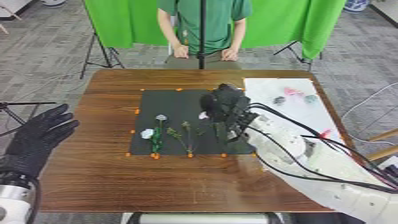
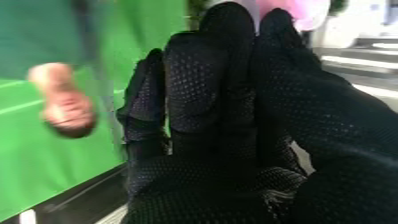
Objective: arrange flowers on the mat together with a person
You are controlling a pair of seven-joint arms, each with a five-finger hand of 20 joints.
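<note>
In the head view, my right hand (image 1: 227, 104) is over the right half of the dark mat (image 1: 178, 99), with a pale pink flower (image 1: 203, 115) at its fingers. The right wrist view shows my right hand (image 2: 222, 105) with thumb and fingertips together at a pink bloom (image 2: 306, 12); its stem is hidden. On the mat's left part lie a white flower (image 1: 147, 134), a pale flower (image 1: 161, 118) with a green stem, and thin green sprigs (image 1: 187, 137). My left hand (image 1: 40, 135) stands open left of the table.
A white sheet (image 1: 266, 86) along the table's right side bears pink blooms (image 1: 292, 91) and greyish ones (image 1: 310, 99), plus a red item (image 1: 326, 133) close to my right forearm. Orange tabs (image 1: 189, 155) line the mat. Black cables (image 1: 298, 150) hang along the right arm.
</note>
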